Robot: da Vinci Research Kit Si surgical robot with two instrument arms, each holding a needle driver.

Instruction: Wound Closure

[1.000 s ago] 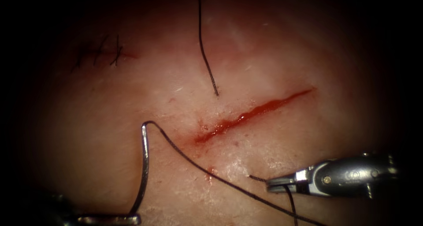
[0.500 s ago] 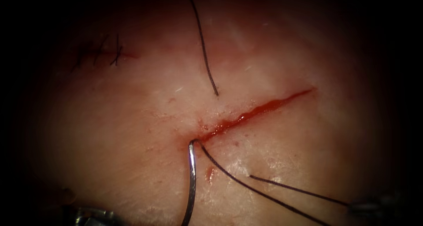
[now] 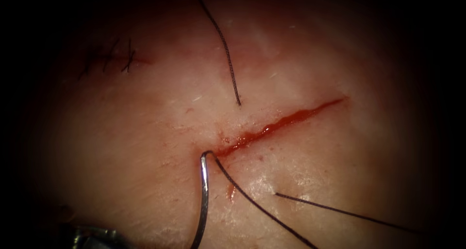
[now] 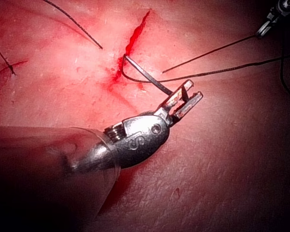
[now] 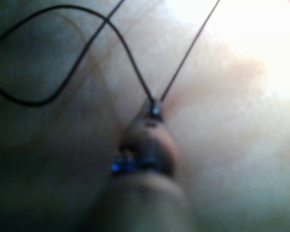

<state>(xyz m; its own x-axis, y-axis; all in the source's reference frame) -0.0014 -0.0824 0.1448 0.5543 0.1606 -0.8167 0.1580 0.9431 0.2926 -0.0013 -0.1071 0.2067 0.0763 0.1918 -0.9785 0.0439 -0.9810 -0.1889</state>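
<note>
**At the cut's left end, the needle is brought in and the thread is drawn out**

Beside the left end of the cut [image 3: 281, 124], the needle [image 3: 204, 195] is now seen, where a second ago it was held well to the left on bare tissue [image 3: 121, 147]. It is gripped by the left tool [image 4: 183, 99] on the part of its curve away from the thread [image 3: 262, 207], jaws narrowed on it. No entry into the tissue can be made out. The right tool [image 5: 154, 112], seen earlier below the cut, is drawn away rightward, its jaws closed on the thread, and the strand is pulled straighter. By this the needle is judged to be set closer to the wound for the closure
</note>
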